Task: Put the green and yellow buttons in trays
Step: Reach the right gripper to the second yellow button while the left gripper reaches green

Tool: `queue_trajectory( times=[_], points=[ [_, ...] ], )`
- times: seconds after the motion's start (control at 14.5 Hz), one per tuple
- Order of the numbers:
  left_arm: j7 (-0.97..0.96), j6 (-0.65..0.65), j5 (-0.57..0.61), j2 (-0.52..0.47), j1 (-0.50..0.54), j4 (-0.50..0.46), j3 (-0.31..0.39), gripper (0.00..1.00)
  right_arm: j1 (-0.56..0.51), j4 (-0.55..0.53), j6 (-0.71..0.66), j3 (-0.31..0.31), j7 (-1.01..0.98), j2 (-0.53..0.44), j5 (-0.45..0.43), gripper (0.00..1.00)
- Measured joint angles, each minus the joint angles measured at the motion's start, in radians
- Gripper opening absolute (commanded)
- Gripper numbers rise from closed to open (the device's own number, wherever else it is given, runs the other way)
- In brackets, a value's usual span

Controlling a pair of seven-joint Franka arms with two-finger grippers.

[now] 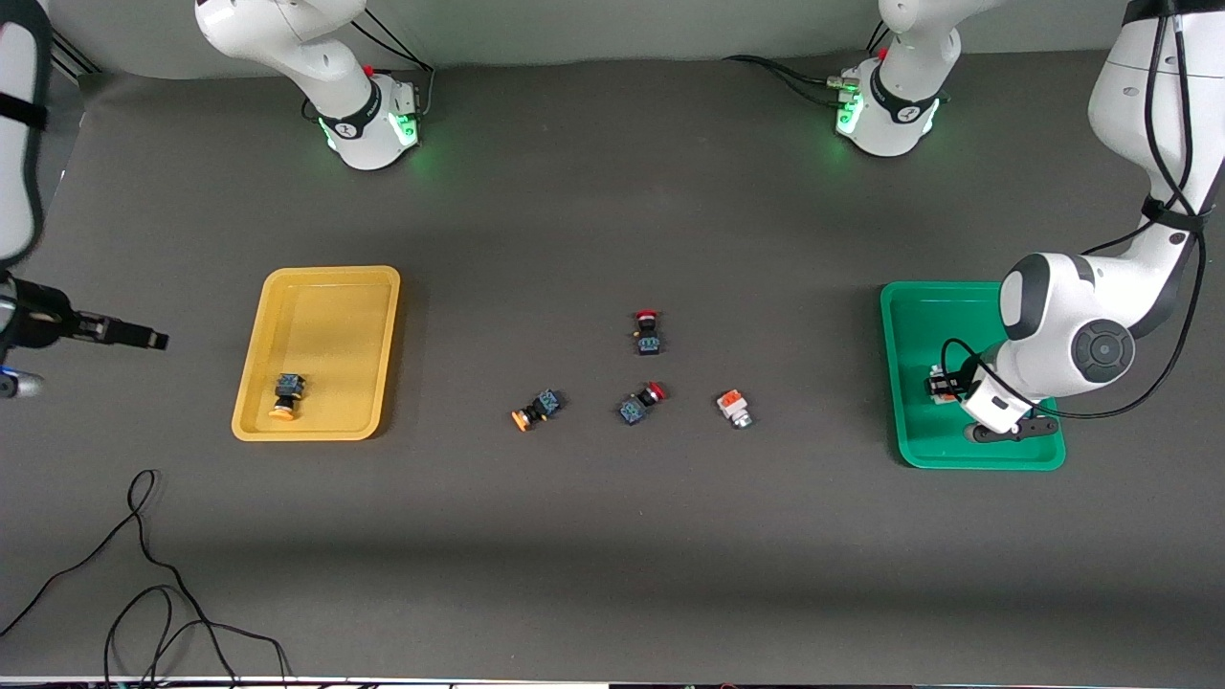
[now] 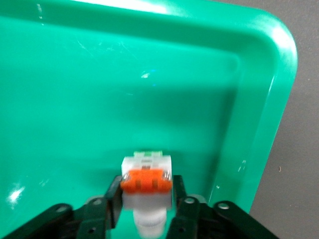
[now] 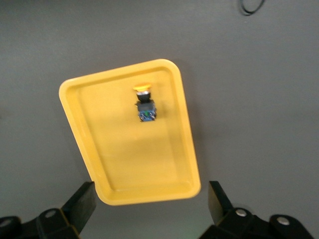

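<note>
The green tray (image 1: 933,321) lies at the left arm's end of the table. My left gripper (image 1: 945,385) is low inside it, opening around a white-and-silver button with an orange block (image 2: 146,180), close above the tray floor (image 2: 124,74). The yellow tray (image 1: 330,316) holds one yellow-capped button (image 1: 285,396), which also shows in the right wrist view (image 3: 144,105). My right gripper (image 1: 153,339) hangs open and empty above the table beside the yellow tray (image 3: 129,159). On the table lie a yellow-capped button (image 1: 536,410) and a second white-and-orange button (image 1: 734,409).
Two black switches with red caps lie mid-table, one (image 1: 648,332) farther from the front camera, one (image 1: 641,403) between the loose yellow-capped and white-and-orange buttons. Black cables (image 1: 144,574) loop on the table near the front edge at the right arm's end.
</note>
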Motion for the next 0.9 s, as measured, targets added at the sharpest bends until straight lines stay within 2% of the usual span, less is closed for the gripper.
queue_trajectory(
  times=[0.14, 0.28, 0.48, 0.69, 0.9],
  points=[
    [0.0, -0.076, 0.0, -0.019, 0.0, 0.04, 0.0, 1.0, -0.112, -0.001, -0.055, 0.16, 0.087, -0.066, -0.048, 1.0],
    [0.0, -0.203, 0.0, -0.053, 0.0, 0.114, -0.004, 1.0, -0.202, -0.004, -0.096, 0.342, 0.23, -0.121, -0.059, 1.0],
    [0.001, -0.362, -0.002, -0.097, -0.003, 0.243, -0.024, 1.0, -0.228, -0.005, -0.094, 0.558, 0.487, -0.145, -0.06, 1.0],
    [-0.015, -0.422, -0.007, -0.102, -0.016, 0.343, -0.086, 1.0, -0.227, -0.007, -0.017, 0.709, 0.653, -0.097, -0.06, 1.0],
    [-0.161, -0.434, -0.01, -0.099, -0.101, 0.369, -0.11, 1.0, -0.227, 0.01, 0.077, 0.801, 0.775, 0.023, -0.059, 1.0]
  ],
)
